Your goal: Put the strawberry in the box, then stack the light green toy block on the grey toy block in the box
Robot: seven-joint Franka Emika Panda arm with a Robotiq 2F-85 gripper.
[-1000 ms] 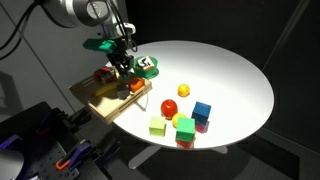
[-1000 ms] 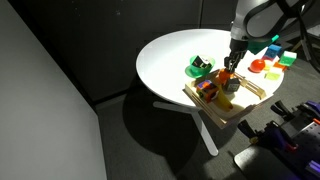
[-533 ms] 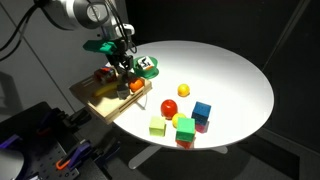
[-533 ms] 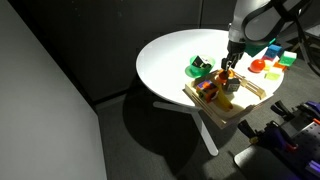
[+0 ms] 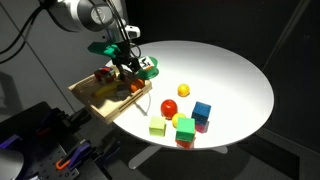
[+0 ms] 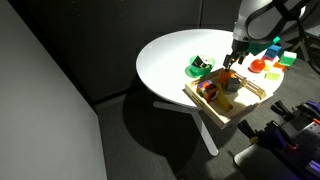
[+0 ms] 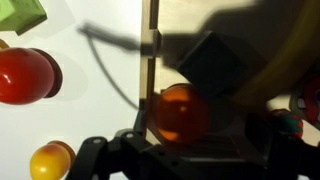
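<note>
1. While your gripper (image 5: 127, 62) hangs over the box (image 5: 82, 95) at the edge of the table (image 5: 225, 70), its jaws look spread wide in the wrist view with nothing between them. That picture is dark, so take this as a reading rather than a certainty.
2. Straight below lies what I take for the strawberry (image 7: 180, 112), a small orange-red round piece on the box floor just inside the low wall. Shadow muddies its colour, so I cannot be sure. If I am right, the first step is done.
3. The grey block (image 7: 210, 62) sits in the box just beside that fruit, flat on the floor with its top bare. Whether the two touch I cannot tell.
4. The light green block (image 5: 158, 126) is out on the table, well apart from the box. The red fruit (image 5: 170, 107) is near it and a yellow-green piece (image 5: 185, 127) is just beside it.
5. The step in hand, as I judge it, is the turn from fruit to block. You need to lift clear of the box wall, swing across to the light green block and come down with the jaws either side of it — the yellow-green piece is close enough to knock or grab by mistake.
6. For the stack, line up squarely over the grey block. The strawberry so close leaves little room, so lower gently and let go only once the block rests flat.
</note>
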